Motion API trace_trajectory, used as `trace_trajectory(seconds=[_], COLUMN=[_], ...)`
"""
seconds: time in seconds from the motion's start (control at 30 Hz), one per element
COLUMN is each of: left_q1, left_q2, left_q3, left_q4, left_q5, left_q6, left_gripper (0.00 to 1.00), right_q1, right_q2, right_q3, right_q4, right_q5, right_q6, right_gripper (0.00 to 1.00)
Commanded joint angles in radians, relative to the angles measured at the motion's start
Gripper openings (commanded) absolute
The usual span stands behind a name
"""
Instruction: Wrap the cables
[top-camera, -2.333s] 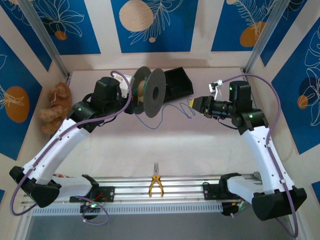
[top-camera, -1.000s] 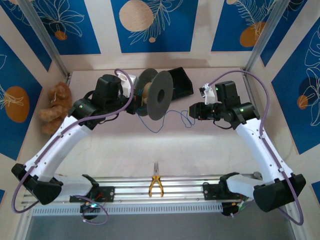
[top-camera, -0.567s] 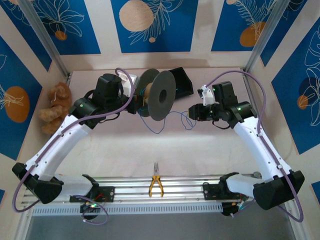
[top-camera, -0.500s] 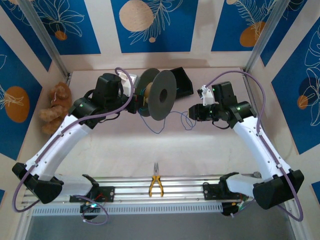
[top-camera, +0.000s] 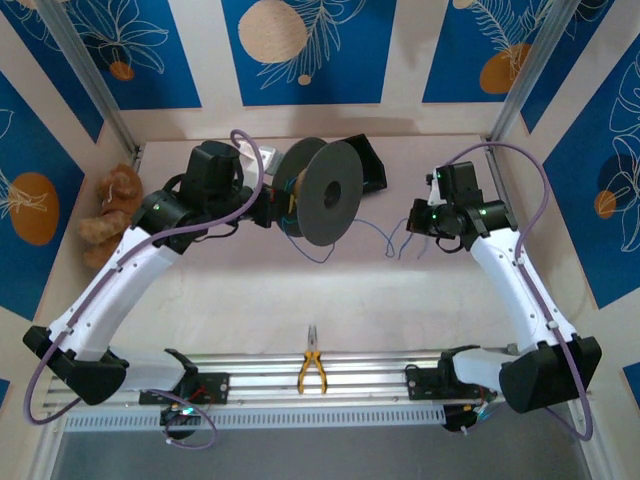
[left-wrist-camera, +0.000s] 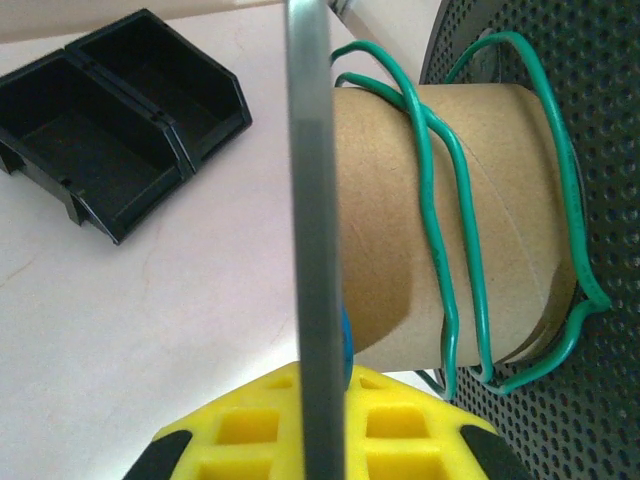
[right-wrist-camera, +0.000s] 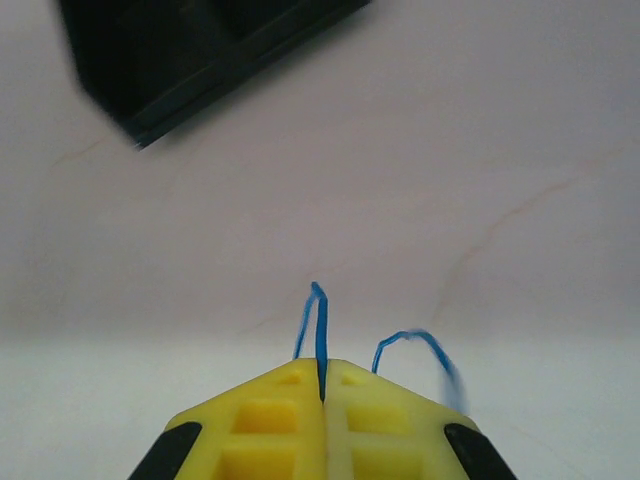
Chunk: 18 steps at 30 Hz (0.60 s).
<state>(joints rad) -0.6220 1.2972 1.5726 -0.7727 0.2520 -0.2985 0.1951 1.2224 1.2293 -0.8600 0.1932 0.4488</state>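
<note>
Reel (top-camera: 330, 190) flanges hide most of the winding from above. From the left wrist I can see the green cable (left-wrist-camera: 447, 320) looped in a few loose turns round the cardboard core (left-wrist-camera: 375, 220), with its lower ends bending under it in front of the perforated far flange. I cannot make out where the blue cable (right-wrist-camera: 320, 320) meets the reel; it trails thin across the bench (top-camera: 250, 300) toward the right side. The black bin (right-wrist-camera: 180, 50) in the right wrist view is blurred and cropped.

The left arm reaches up and inward from its base, elbow out. Its left tool (left-wrist-camera: 322, 400) is clenched on the edge of the reel's near flange. The right arm bends over to the reel's right, well apart from it. Its right tool (right-wrist-camera: 322, 385) is pinched tight on the blue cable, which curls out from between the yellow fingers (right-wrist-camera: 260, 420).
</note>
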Motion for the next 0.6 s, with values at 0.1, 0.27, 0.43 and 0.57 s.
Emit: trace_trajectory(seconds=[0.1,0.27,0.43,0.57], left_q1=[0.010,0.010,0.010,0.011], left_q2=[-0.046,-0.074,-0.084,-0.082], left_q3=[0.009,-0.035,-0.082,-0.116], left_q4=[-0.039,-0.076,-0.117,-0.156], left_q5=[0.078,0.087,0.119,0.098], left_q6=[0.078,0.112,0.144,0.178], left_gripper=[0.00,0.00,0.00,0.00], right_q1=[-0.071,-0.148,-0.193,-0.213], right_q2=[0.104,0.194,0.286,0.317], right_q3=[0.099,0.173,0.283,0.330], right_q4=[-0.040,-0.033,-0.074,-0.069], right_q5=[0.286,0.295,0.290,0.256], right_q6=[0.171,0.237,0.313,0.353], right_gripper=[0.00,0.00,0.00,0.00])
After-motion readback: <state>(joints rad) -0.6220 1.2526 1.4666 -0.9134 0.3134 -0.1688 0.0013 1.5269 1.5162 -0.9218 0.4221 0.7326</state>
